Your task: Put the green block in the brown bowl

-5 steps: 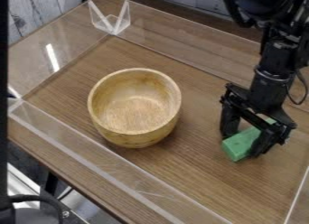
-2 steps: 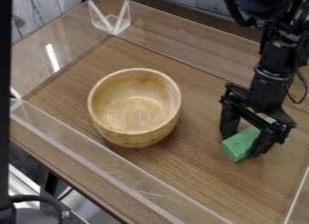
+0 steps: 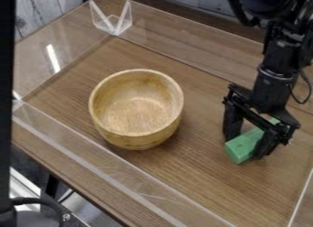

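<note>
Table (image 3: 184, 180): wood-grain, clear walls | gripper (image 3: 259, 136) jaws spread astride green block (image 3: 244, 146) | brown bowl (image 3: 137, 107) left

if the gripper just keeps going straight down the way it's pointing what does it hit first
Most likely the green block. The gripper points steeply down with its fingers open on either side of the block, which lies on the wooden table. Depth is hard to judge from this single view.
</note>
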You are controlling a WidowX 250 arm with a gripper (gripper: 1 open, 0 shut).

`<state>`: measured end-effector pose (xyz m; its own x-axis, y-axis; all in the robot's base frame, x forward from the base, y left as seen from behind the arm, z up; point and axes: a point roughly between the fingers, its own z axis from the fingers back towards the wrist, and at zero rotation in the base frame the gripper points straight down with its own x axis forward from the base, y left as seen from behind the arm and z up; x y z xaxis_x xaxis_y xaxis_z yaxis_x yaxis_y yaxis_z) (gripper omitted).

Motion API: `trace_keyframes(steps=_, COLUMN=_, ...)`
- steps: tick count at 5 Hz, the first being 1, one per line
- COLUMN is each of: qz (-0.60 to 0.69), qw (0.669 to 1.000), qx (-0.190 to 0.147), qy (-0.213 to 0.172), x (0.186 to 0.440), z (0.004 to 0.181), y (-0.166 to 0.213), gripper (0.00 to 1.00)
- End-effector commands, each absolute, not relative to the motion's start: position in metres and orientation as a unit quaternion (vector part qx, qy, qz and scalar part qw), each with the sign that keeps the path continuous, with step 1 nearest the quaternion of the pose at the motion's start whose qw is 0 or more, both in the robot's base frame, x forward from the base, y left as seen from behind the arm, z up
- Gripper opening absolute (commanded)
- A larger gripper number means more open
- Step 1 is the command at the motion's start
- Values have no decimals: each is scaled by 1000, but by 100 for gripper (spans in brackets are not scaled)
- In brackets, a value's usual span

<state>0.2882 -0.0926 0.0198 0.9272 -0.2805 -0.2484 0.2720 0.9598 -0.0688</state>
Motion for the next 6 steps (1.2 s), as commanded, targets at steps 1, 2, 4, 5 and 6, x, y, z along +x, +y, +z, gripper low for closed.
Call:
trace_keyframes(steps=1, qz=-144, qw=982, qx=-22, qy=119, x=295, z=24, y=-92, gripper=100)
trace_keyframes(steps=2, qz=-141, qw=983, qx=-23, qy=119, x=296, z=24, y=-91, gripper=0)
trace_keyframes(steps=4, qz=-140, qw=985, qx=-25, qy=95, x=291, z=52, y=-82, gripper=0)
trace_keyframes(steps=5, qz=-139, qw=987, qx=-26, qy=79, x=289, z=71, y=-76, gripper=0)
trace_keyframes(steps=6, qz=-118, qw=992, qx=-20, qy=51, x=291, z=105, y=-58, gripper=0)
